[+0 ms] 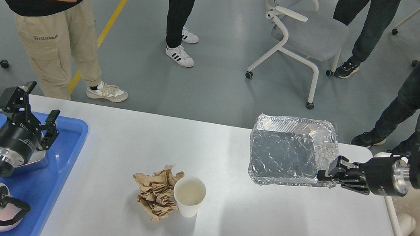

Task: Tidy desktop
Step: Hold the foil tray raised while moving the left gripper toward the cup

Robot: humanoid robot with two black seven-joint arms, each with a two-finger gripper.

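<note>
The right gripper (327, 175) is closed on the right rim of a shiny foil tray (290, 153), which is held tilted at about 3 o'clock over the counter (260, 230). The foil looks thin, light and easy to bend, so it is best pinched at the rolled rim, not squeezed hard. Near 6 o'clock, in the middle of the white counter, a crumpled brown paper (157, 194) is seen touching a white paper cup (189, 196); both look light, and the cup could be crushed. At 9 o'clock the left gripper (38, 113) is held open with nothing in it, above a blue tray (67, 156). The words "SUPER SCHOLAR" seem to be printed on a bystander's beige trousers (57, 45).
</note>
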